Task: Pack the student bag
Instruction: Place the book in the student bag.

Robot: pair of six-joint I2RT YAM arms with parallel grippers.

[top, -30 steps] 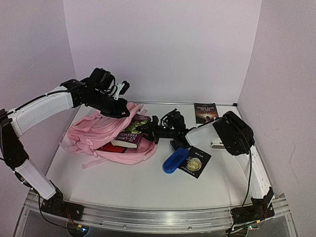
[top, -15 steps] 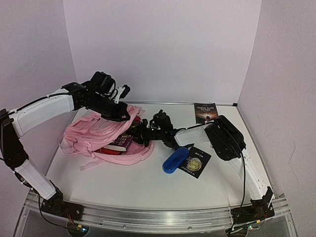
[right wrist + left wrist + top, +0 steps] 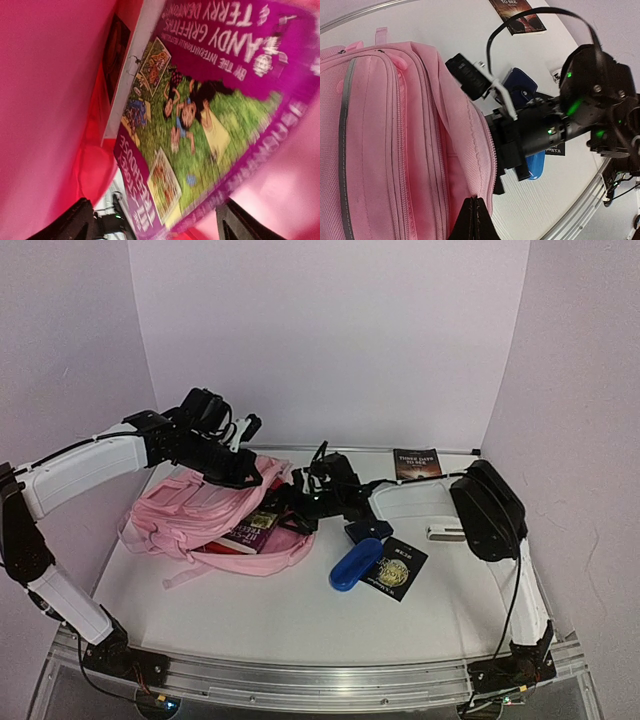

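The student bag (image 3: pixel 195 515) lies on its side on the left half of the table (image 3: pixel 300 610), its mouth turned right toward the middle, and a book (image 3: pixel 258 530) lies flat inside that mouth. Just right of the mouth lies a small flat pouch (image 3: pixel 368 530); nearer than it, an oblong case (image 3: pixel 355 563) lies slantwise, touching the left corner of a flat booklet (image 3: pixel 402 568) on its right. At the far right, close to the back wall, lies a second booklet (image 3: pixel 417 462), and between the two booklets, toward the right edge, a small bar-shaped thing (image 3: pixel 445 533).
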